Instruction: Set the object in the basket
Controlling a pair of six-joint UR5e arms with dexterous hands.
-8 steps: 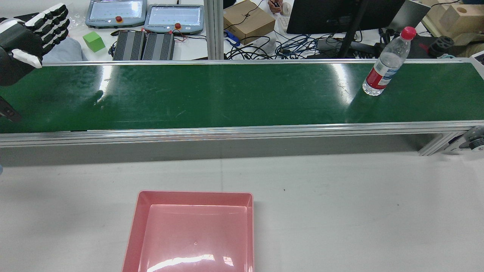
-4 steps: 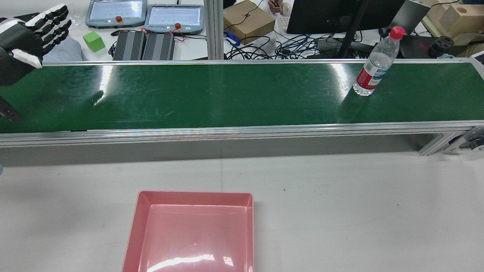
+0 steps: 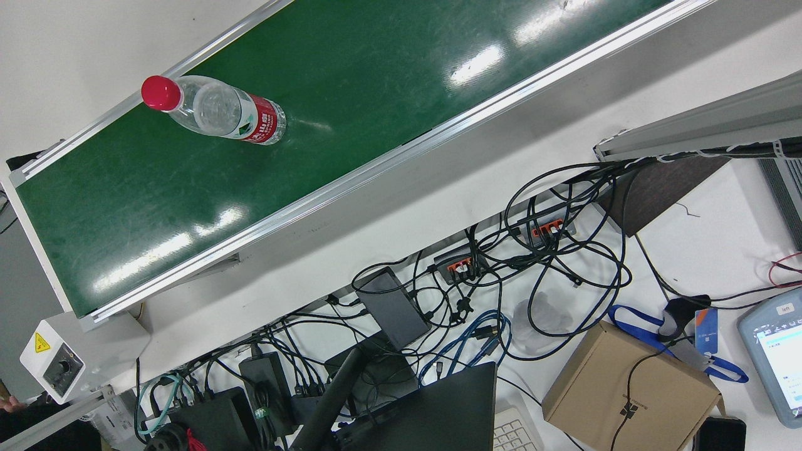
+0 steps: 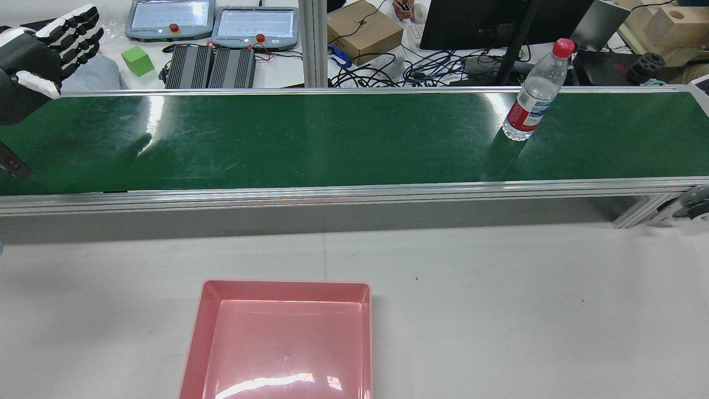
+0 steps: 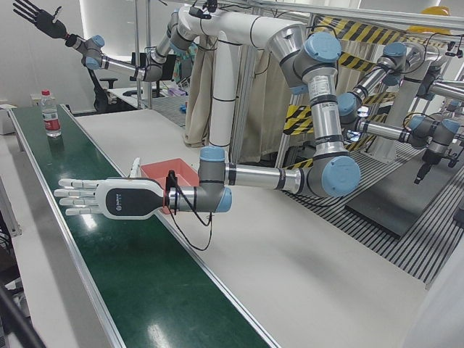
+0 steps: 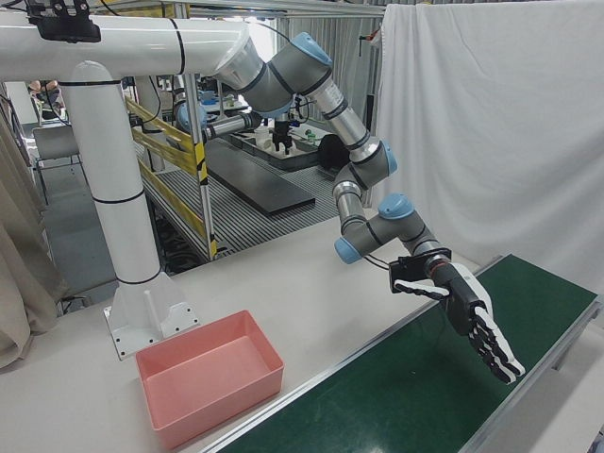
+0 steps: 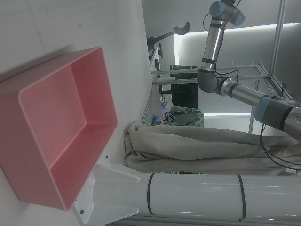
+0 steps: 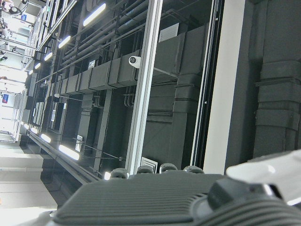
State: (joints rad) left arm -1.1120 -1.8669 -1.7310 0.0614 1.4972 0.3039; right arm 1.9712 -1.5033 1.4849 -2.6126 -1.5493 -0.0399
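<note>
A clear water bottle (image 4: 530, 94) with a red cap and red label stands upright on the green conveyor belt (image 4: 310, 138), toward its right end in the rear view. It also shows in the front view (image 3: 219, 114) and the left-front view (image 5: 50, 114). The empty pink basket (image 4: 285, 284) sits on the white table in front of the belt; the left hand view (image 7: 101, 80) shows it too. My left hand (image 4: 33, 61) is open and flat over the belt's far left end, far from the bottle (image 5: 109, 201). My right hand (image 5: 32, 13) is raised high, open, fingers spread.
Aluminium rails (image 4: 354, 191) edge the belt. Behind it are teach pendants (image 4: 255, 25), a green cube (image 4: 137, 60), a cardboard box (image 4: 363, 30), cables and a monitor (image 4: 498, 22). The white table (image 4: 526, 310) stretches to the right of the basket.
The bottle has travelled left along the belt, still upright. My left hand has stayed almost still.
</note>
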